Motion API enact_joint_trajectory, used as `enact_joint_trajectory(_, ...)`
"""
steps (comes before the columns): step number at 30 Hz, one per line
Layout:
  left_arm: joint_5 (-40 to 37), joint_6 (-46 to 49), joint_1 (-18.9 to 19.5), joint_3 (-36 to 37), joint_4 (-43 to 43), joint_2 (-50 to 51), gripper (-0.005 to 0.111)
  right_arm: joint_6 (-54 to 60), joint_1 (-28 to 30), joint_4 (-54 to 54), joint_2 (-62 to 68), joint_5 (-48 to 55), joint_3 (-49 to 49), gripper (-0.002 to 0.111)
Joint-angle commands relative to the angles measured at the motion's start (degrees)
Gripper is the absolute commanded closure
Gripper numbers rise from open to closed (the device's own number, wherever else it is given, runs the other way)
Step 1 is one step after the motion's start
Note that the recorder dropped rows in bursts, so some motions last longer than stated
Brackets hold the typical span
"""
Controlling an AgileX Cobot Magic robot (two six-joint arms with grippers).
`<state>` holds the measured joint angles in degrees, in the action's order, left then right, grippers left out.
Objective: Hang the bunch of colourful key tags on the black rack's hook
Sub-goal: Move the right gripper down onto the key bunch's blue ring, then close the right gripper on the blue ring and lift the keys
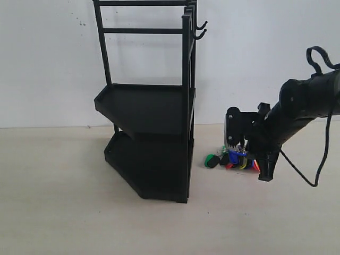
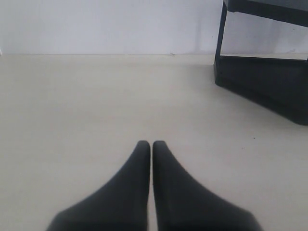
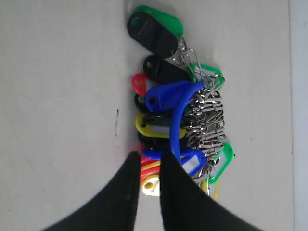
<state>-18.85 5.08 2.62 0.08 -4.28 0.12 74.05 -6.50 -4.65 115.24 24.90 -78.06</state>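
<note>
The colourful key tag bunch (image 1: 231, 159) lies on the pale table just right of the black rack (image 1: 149, 106). In the right wrist view the colourful key tag bunch (image 3: 178, 110) shows green, black, red, blue and yellow tags and a blue-sleeved ring. My right gripper (image 3: 150, 161) is above its end, jaws slightly open over the red, yellow and cream tags that show in the gap. In the exterior view my right gripper (image 1: 243, 156) sits over the bunch. The hook (image 1: 201, 25) and its twin (image 1: 200, 36) stick out from the rack's upper right post. My left gripper (image 2: 152, 144) is shut and empty over bare table.
The rack's base (image 2: 269, 86) stands ahead of the left gripper, off to one side. A white wall (image 1: 265, 53) closes the back of the table. A black cable (image 1: 319, 170) loops below the right arm.
</note>
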Motion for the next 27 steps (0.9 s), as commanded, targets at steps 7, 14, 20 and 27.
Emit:
enact_joint_trajectory(7,0.87,-0.6,-0.01,-0.08,-0.43,-0.12,0.102,-2.07,0.02,1.61,2.69,-8.4,-0.39,0.055)
enact_joint_trajectory(14,0.87,-0.6,-0.01,-0.08,-0.43,-0.12,0.102,-2.15,0.02,1.61,6.48,-14.39,-0.74,0.055)
enact_joint_trajectory(20,0.87,-0.6,-0.01,-0.08,-0.43,-0.12,0.102,-2.29,0.02,1.61,8.36,-13.85,-3.33,0.059)
enact_joint_trajectory(27,0.87,-0.6,-0.01,-0.08,-0.43,-0.12,0.102,-3.69,0.02,1.61,9.48,-14.05,-4.38,0.063)
